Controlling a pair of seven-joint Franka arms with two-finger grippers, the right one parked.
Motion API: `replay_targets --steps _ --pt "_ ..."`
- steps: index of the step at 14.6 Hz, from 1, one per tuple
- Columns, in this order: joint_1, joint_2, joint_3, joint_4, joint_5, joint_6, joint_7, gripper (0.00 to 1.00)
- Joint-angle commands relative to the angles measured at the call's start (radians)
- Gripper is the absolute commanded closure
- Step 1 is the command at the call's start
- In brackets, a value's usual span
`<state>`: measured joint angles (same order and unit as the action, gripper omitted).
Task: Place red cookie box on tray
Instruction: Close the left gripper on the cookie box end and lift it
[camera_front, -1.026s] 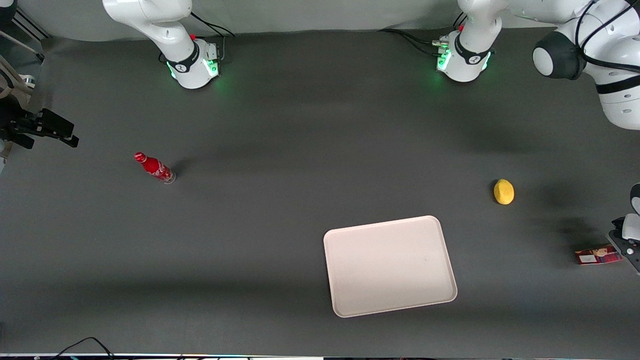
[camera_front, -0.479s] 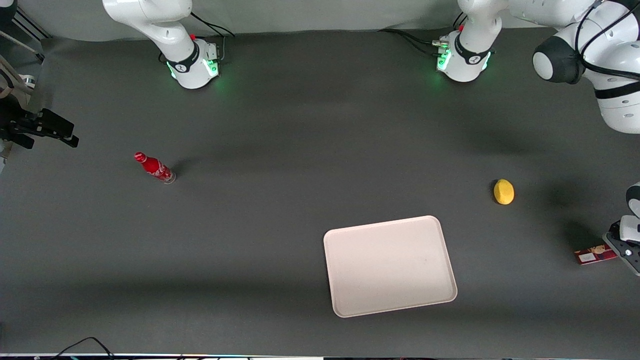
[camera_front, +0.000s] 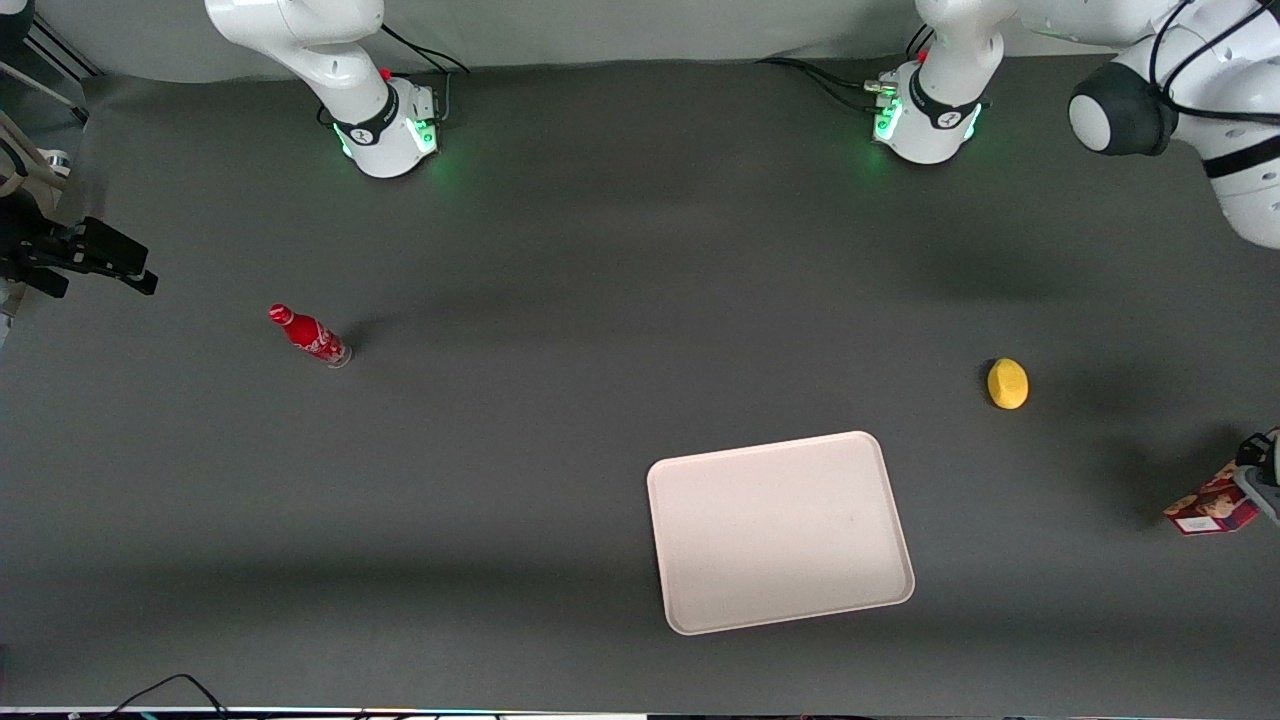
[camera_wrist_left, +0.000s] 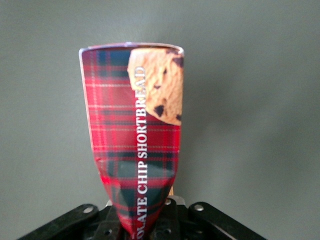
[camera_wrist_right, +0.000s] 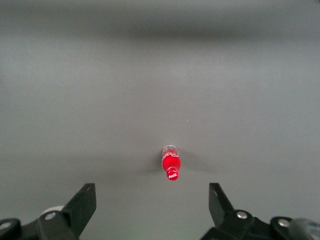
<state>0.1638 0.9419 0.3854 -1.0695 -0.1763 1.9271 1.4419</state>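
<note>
The flat dark-red plaid cardboard cookie box (camera_wrist_left: 136, 145) sticks out from between the black fingers of the left gripper (camera_front: 1262, 478), which squeeze one end so the card pinches in there; it has a bumpy cookie picture and smooth white letters; the box hangs above the soft grey table (camera_front: 560, 400), at the working arm's end; the big cream tray (camera_front: 778, 530) with round corners and a low rim has nothing in it; a round yellow lemon (camera_front: 1007, 383) lies between tray and fingers, farther from the front camera.
</note>
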Motion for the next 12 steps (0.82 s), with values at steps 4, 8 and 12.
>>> replay_targets --steps 4,8,12 --pt "-0.098 -0.237 0.026 0.060 0.004 -0.386 -0.536 1.00" --pt "-0.199 -0.351 -0.029 0.062 0.072 -0.578 -1.000 1.00" --pt "-0.199 -0.420 -0.296 0.060 0.142 -0.694 -1.456 1.00"
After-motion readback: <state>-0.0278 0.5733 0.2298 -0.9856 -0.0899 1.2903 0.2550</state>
